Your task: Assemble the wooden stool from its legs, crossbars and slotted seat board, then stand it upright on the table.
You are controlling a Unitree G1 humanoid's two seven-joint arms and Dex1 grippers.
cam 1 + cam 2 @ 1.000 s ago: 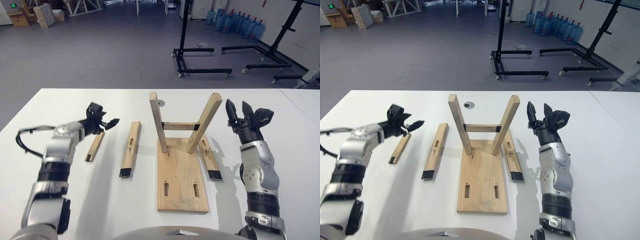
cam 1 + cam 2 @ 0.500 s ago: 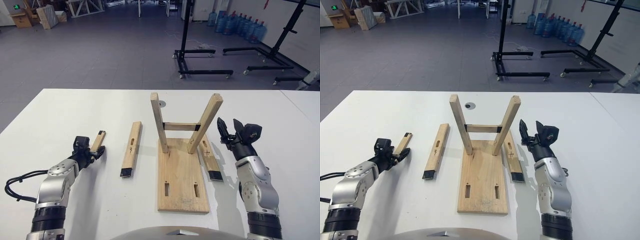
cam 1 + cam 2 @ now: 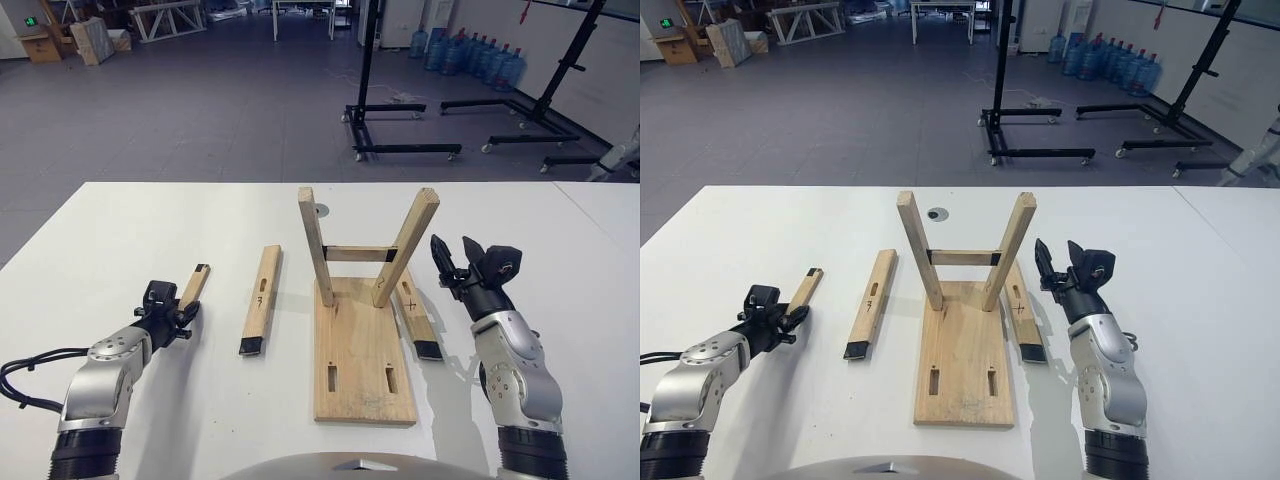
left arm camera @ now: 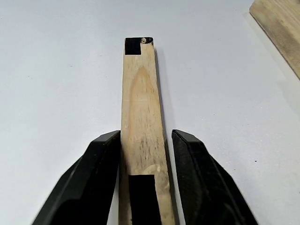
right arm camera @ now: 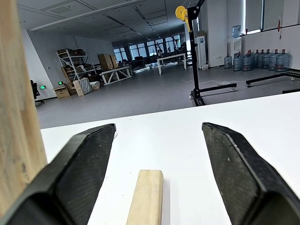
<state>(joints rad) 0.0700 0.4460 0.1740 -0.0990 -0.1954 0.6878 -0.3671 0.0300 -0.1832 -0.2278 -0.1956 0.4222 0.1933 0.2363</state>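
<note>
**While the left gripper (image 4: 146, 135) straddles a loose crossbar (image 3: 194, 284), the stool is half built**

Where the seat board (image 3: 362, 375) lies flat on the middle of the counter (image 3: 110, 225), two legs (image 3: 316, 245) rise from its far slots, joined by a fitted crossbar (image 3: 358, 253). The left gripper is slightly open around the loose crossbar's near end, one finger touching the wood and the other just off it. The right gripper (image 3: 452, 244) hovers partly open and empty above a loose leg (image 3: 418, 320) beside the board's right edge. Another leg (image 3: 262, 300) lies left of the board.
</note>
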